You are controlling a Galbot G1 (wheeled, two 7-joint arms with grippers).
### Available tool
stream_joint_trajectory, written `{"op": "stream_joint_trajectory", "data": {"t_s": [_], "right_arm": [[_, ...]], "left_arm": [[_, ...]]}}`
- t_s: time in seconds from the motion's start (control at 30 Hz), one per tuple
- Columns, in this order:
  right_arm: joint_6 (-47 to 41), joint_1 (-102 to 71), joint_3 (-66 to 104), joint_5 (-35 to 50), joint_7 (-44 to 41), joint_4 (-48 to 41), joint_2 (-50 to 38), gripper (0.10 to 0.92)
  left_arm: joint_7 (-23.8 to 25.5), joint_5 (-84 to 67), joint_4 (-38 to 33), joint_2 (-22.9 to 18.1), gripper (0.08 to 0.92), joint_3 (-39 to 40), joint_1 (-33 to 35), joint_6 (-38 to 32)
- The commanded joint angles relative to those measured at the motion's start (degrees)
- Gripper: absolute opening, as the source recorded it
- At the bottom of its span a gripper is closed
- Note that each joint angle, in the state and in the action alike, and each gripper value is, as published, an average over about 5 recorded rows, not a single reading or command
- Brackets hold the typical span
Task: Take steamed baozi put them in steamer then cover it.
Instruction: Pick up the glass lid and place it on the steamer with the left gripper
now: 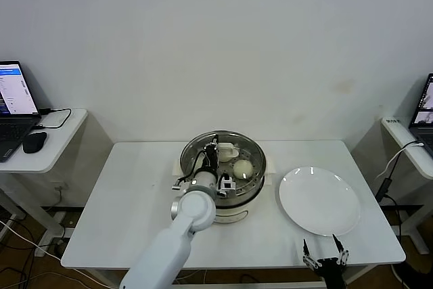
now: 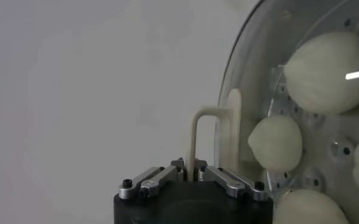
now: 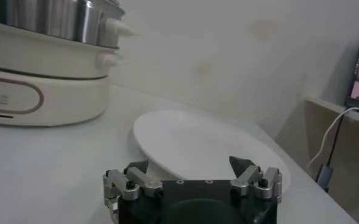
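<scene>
The left hand (image 2: 190, 175) pinches the handle of the glass cover (image 2: 252, 91) over the steamer (image 1: 252, 187), baozi (image 2: 275, 143) inside. The right hand (image 3: 191, 173) waits wide open, empty, by the white plate (image 3: 197, 143).

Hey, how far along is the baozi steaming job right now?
Done: the plate is bare and baozi sit in the steamer. In hand: the left end effector grips the cover by its handle, over the pot. Left: release it. The right end effector is parked open by the plate.

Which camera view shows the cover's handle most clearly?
The left wrist view: the cover's handle stands right before the left hand, shut on it. The head view shows it small, partly behind the arm. The right wrist view does not show it.
</scene>
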Motion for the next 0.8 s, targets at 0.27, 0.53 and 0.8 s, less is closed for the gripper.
{"op": "stream_joint_trajectory", "data": {"t_s": [0.27, 0.53, 0.8], "right_arm": [[-0.1, -0.1, -0.4, 0.3, -0.1, 0.0, 0.0, 0.823], [0.0, -0.2, -0.4, 0.3, -0.1, -0.2, 0.0, 0.823], [0.0, -0.2, -0.6, 0.1, -0.2, -0.2, -0.1, 0.822]], "left_arm": [[0.0, 0.8, 0.4, -1.0, 0.155, 0.4, 0.3, -0.2], [-0.2, 1.8, 0.6, -1.0, 0.155, -0.1, 1.0, -0.7], [-1.0, 1.9, -0.5, -1.0, 0.155, -0.8, 2.1, -1.6]]}}
